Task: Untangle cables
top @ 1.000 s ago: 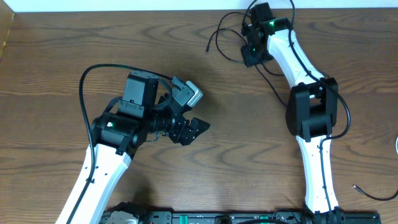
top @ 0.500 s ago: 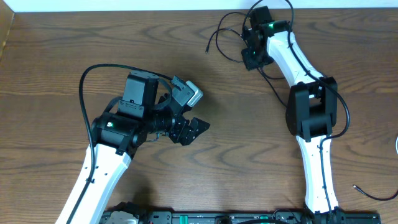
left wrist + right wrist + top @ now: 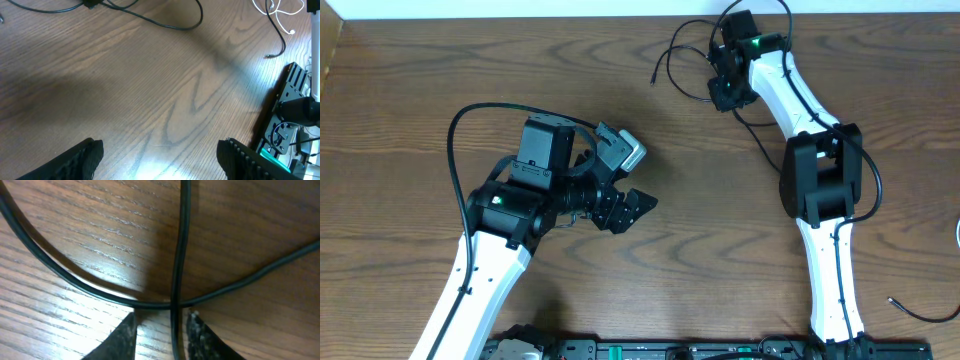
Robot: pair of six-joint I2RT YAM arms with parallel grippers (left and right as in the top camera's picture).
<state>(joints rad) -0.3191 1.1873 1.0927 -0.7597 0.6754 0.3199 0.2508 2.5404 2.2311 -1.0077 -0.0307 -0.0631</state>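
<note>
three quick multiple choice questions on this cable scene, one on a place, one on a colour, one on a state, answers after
1. Where on the table is the right gripper?
A. at the far edge
B. in the middle
C. at the near left corner

2. What colour is the cable that runs between the right jaws?
A. white
B. black
C. red

3. How is the left gripper?
A. shut on a cable
B. shut, empty
C. open, holding nothing

Answers:
1. A: the overhead view shows the right arm stretched to the far edge.
2. B: the right wrist view shows a black cord between the two jaws, crossing another black one.
3. C: the left wrist view shows the jaws wide apart with only bare wood between them.
</note>
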